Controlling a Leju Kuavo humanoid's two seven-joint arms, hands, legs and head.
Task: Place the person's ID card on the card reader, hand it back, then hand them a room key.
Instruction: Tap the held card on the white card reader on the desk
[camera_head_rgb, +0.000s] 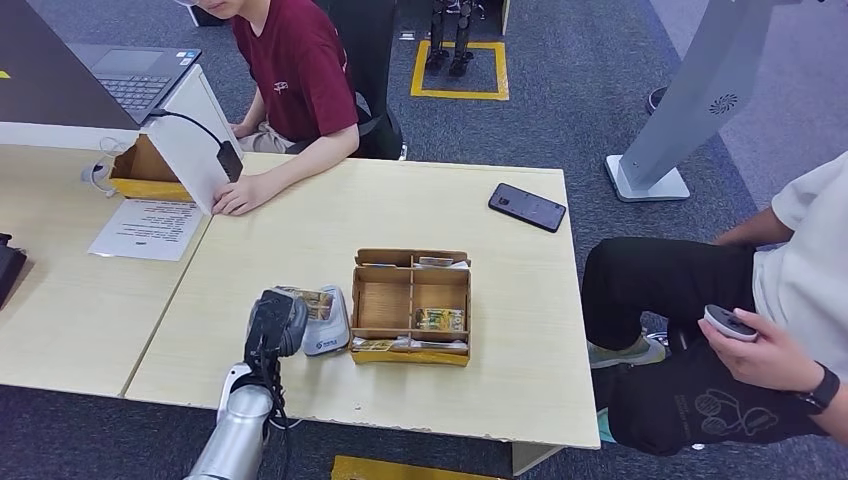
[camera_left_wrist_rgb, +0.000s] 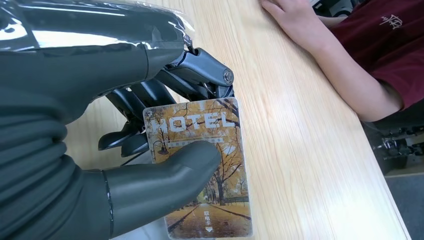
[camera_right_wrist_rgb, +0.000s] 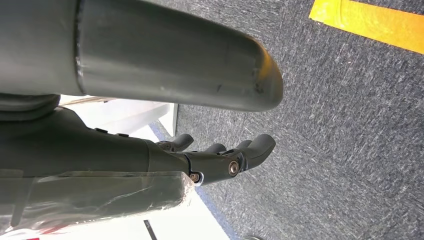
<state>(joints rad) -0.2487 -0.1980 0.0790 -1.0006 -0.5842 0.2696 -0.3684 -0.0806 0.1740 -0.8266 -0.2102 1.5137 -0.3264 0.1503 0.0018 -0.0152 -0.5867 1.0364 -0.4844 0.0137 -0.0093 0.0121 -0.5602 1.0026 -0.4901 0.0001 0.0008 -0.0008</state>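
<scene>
Left wrist view shows the left hand (camera_left_wrist_rgb: 125, 150) pinching the hotel key card (camera_left_wrist_rgb: 200, 165) above the table (camera_left_wrist_rgb: 300, 140); keep that pinch firm while reaching toward the person's hand (camera_left_wrist_rgb: 295, 17), right hand (camera_right_wrist_rgb: 220, 155) hanging empty, fingers loosely apart.

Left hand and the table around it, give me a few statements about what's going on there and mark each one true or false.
1. The left hand holds a card printed with the word HOTEL. True.
2. The wooden box on the table sits to the left of the left hand. False: in the head view the box is to the right of the hand.
3. A dark phone lies on the table near its far right corner. True.
4. The person in the red shirt is holding the card. False: that person's hand rests on the table, apart from the card.
5. The right hand grips a card. False: it hangs over the carpet with nothing in it.
</scene>
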